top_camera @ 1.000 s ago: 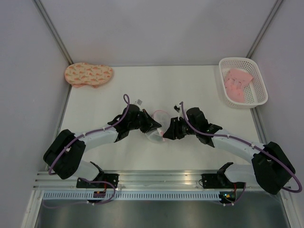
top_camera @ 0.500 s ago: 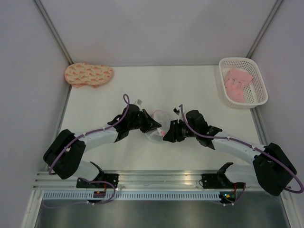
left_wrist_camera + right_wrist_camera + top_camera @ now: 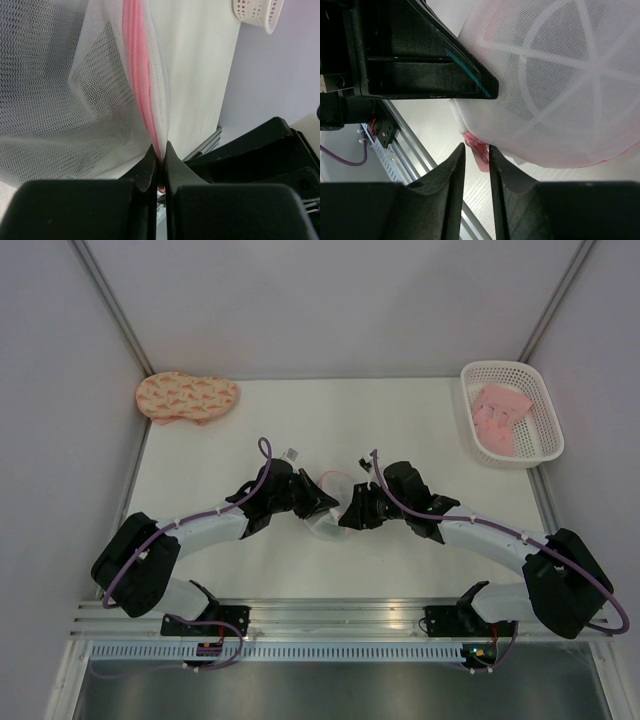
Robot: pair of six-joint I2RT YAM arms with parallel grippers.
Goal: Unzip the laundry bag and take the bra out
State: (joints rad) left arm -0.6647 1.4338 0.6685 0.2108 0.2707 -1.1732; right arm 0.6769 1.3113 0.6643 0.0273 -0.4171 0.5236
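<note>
Right end effector point(image 3: 476, 148) has slid in and narrowed, jaws slightly apart around the pink zipper pull point(image 3: 481, 160). Left end effector point(image 3: 161, 152) clamps the laundry bag point(image 3: 333, 502) by its rim, at the middle of the surface point(image 3: 420, 430) (bra unseen) — I'd judge unzipping imminent.

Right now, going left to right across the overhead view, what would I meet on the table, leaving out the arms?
Peach patterned padded piece → laundry bag → white lattice basket
</note>
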